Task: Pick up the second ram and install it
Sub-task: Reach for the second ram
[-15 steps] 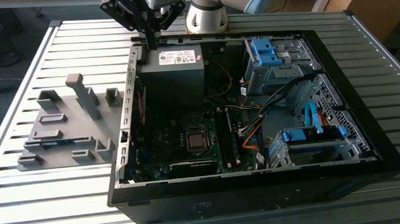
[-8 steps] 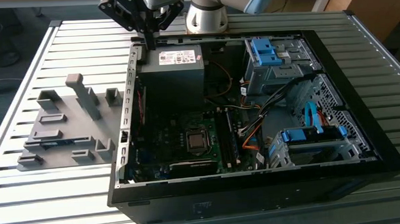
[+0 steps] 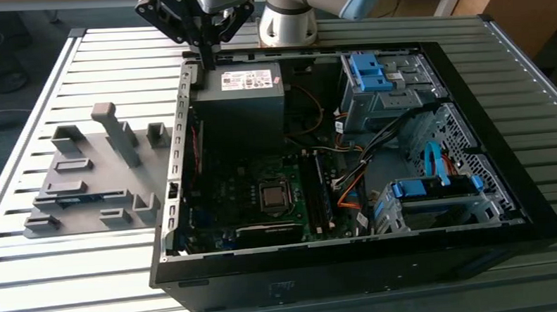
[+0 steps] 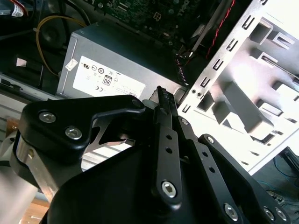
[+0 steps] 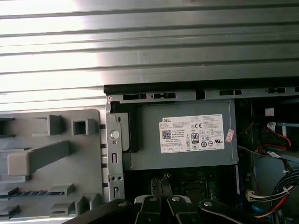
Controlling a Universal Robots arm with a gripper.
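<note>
While the hand point(image 3: 204, 59) hangs in the upper middle of the exterior view, over the back edge of the open computer case point(image 3: 359, 269) and just beside the grey power supply point(image 3: 243, 94), its fingers point(image 4: 166, 140) are pressed together with nothing seen between them. The second ram point(image 3: 78, 198) lies in a slot of the grey tray point(image 3: 101, 183) on the bench point(image 3: 77, 277), at the exterior view's left, well apart from the hand.

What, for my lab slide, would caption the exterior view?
Gripper at the open computer case's edge by the power supply; second ram sits in the grey tray.
</note>
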